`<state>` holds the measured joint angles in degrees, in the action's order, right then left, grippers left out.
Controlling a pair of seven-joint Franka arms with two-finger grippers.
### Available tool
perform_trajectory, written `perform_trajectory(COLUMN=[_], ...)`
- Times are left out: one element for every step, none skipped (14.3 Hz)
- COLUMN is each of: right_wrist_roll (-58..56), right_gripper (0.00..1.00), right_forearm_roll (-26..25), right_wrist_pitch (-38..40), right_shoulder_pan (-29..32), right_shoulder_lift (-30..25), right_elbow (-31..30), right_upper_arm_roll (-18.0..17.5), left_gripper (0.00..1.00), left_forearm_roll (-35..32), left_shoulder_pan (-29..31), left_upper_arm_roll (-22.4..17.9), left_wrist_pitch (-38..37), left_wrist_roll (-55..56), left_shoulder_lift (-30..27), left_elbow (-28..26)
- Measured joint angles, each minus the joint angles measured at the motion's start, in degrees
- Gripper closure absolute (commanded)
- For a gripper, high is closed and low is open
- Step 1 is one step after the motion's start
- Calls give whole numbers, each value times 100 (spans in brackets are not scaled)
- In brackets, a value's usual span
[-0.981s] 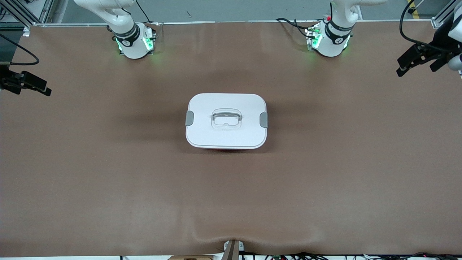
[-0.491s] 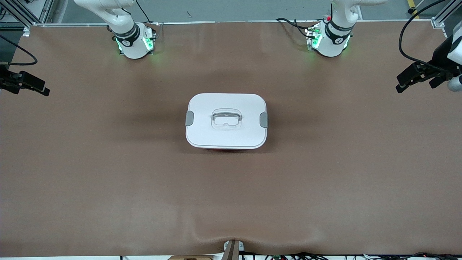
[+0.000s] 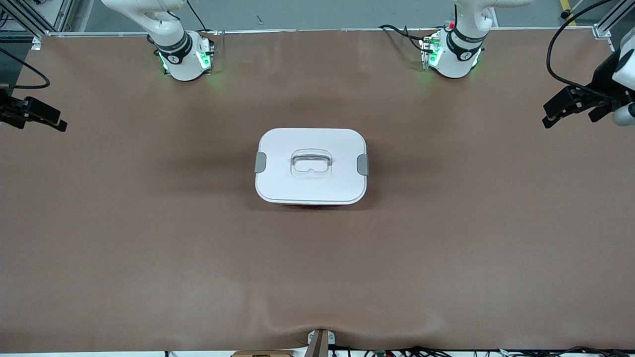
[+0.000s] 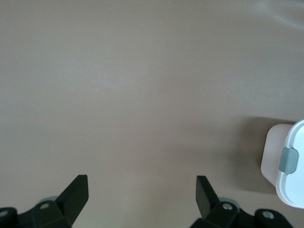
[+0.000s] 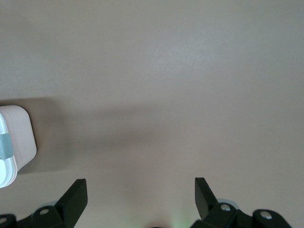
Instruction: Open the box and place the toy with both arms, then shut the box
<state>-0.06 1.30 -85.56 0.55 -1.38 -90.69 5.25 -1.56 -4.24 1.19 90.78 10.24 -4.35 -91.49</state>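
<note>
The box (image 3: 311, 166) stands in the middle of the table with its white lid on. Both grey side clips (image 3: 260, 162) are down and the clear handle (image 3: 310, 162) lies in its recess. Only a thin strip of the pink tub shows under the lid's near edge. The toy is out of view. My left gripper (image 3: 547, 115) hangs open over the table's edge at the left arm's end, and one end of the box (image 4: 287, 164) shows in its wrist view. My right gripper (image 3: 58, 124) hangs open over the right arm's end, well away from the box (image 5: 12, 147). Both hold nothing.
Brown table cover (image 3: 317, 267) spreads all round the box. The two arm bases (image 3: 184, 57) glow green along the table's farthest edge. A small bracket (image 3: 320, 339) and cables sit at the nearest edge.
My left gripper has dropped a little and swung slightly at its end of the table. My right gripper has stayed where it was. The box has not moved.
</note>
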Motion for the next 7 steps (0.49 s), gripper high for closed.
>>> perform_trajectory(right_wrist_roll=[0, 0, 0, 0, 0, 0, 0], right_gripper=[0, 0, 0, 0, 0, 0, 0], right_forearm_roll=[0, 0, 0, 0, 0, 0, 0], right_wrist_pitch=[0, 0, 0, 0, 0, 0, 0], right_shoulder_pan=[1, 5, 8, 8, 8, 7, 6], right_shoulder_lift=[0, 0, 0, 0, 0, 0, 0], right_elbow=[1, 2, 3, 3, 3, 3, 3], right_upper_arm_roll=[5, 12, 20, 28, 30, 28, 26], left_gripper=[0, 0, 0, 0, 0, 0, 0], left_forearm_roll=[0, 0, 0, 0, 0, 8, 54], left_shoulder_pan=[-13, -14, -13, -12, -10, -8, -7], left_upper_arm_roll=[0, 0, -3, -5, -8, -10, -11], left_wrist_pitch=[-21, -81, -146, -205, -243, -269, -285], left_wrist_roll=[-198, -384, -485, -537, -567, -572, -573], left_shoulder_lift=[1, 3, 6, 9, 11, 12, 13], left_elbow=[0, 0, 0, 0, 0, 0, 0])
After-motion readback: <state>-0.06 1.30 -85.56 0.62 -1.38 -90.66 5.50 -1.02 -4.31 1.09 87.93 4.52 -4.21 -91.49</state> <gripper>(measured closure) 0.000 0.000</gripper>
